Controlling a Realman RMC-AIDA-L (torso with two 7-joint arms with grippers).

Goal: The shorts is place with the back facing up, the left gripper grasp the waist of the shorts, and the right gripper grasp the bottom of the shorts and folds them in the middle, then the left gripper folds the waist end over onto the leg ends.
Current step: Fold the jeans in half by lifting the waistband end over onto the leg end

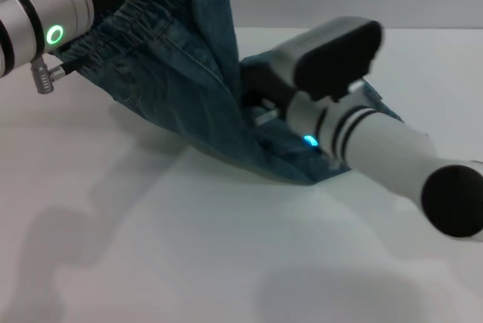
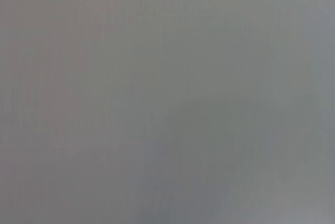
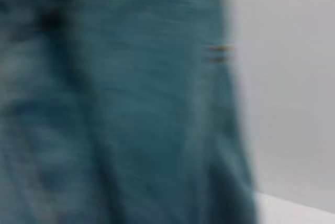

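Left arm (image 1: pixel 38 25) raised at upper left; right arm (image 1: pixel 377 149) low, angled inward from the right.

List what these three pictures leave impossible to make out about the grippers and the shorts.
- Left gripper: fingers hidden in the head view behind its arm; the left wrist view shows only grey.
- Right gripper: fingers hidden behind its black housing.
- Shorts: the hems are covered by the right arm; the right wrist view shows blurred denim.

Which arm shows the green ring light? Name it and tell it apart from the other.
The left arm, at the gathered waist of the shorts. The right arm shows a blue light and black bands instead, low by the shorts' far end.
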